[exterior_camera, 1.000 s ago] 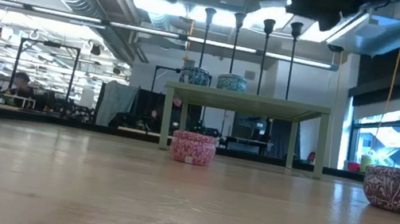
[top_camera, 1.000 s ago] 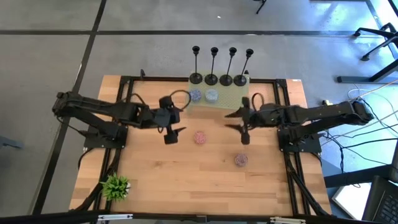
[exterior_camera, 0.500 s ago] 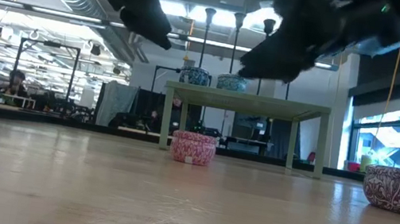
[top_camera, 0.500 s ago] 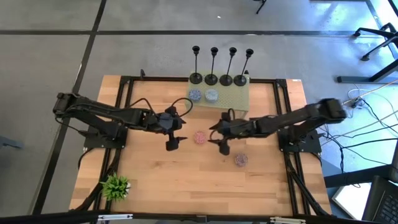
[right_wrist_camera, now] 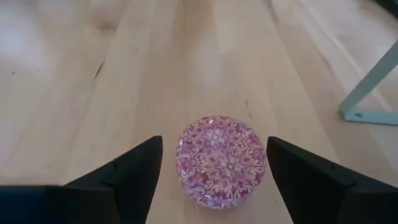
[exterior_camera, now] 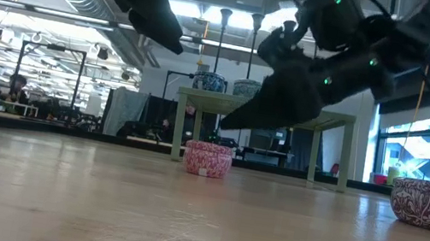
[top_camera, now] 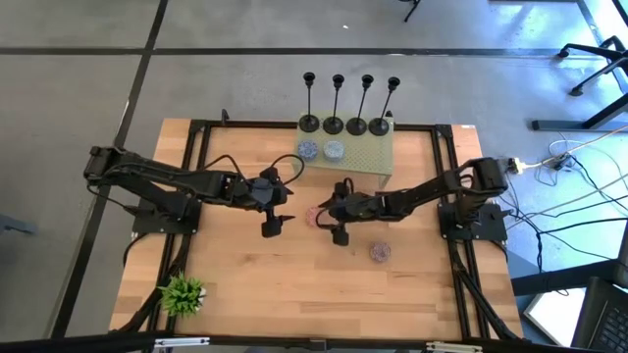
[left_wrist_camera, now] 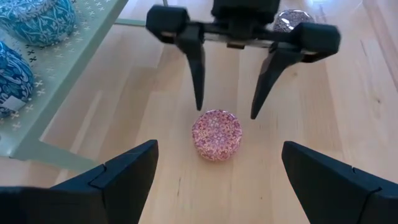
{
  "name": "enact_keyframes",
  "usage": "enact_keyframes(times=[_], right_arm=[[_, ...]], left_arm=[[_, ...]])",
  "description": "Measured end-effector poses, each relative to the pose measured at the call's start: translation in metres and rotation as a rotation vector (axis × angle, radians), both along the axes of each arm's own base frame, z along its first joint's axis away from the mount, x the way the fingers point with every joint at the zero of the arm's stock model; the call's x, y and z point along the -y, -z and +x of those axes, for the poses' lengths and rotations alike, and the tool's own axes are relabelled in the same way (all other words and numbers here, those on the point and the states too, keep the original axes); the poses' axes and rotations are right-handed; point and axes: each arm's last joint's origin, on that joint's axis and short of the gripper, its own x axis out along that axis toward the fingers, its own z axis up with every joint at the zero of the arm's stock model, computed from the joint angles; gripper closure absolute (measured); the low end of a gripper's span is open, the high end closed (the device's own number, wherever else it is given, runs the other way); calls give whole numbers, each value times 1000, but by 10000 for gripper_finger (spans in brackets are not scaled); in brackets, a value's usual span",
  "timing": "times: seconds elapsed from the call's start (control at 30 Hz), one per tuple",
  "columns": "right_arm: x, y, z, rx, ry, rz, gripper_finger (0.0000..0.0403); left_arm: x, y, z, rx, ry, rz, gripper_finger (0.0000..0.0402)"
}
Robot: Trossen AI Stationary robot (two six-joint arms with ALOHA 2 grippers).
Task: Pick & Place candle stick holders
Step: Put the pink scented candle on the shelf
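Right tool is hanging released, fingers straddling pink tin; left tool released too. Candle stick holders: bases hidden in low view.

We see bare table open toward the front, while the pink tin is hemmed between the left gripper and the spread right gripper, with the green stand behind.
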Motion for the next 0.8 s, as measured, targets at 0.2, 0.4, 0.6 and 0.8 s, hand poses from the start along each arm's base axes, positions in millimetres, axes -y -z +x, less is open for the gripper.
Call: enact_keyframes(times=[0.2,0.4,0.6,0.8], right_arm=[[11,8,2,-20,-12,55,85],[17,4,5,29,-55,94,65],[24,9,6,18,-62,112,50],[27,25,8,-5,-56,112,50]], left_arm=[[0,0,0,2,-6,-6,61],[0,0,0,2,-6,-7,61],[0,0,0,2,-6,-6,61],[0,0,0,2,-5,-6,61]])
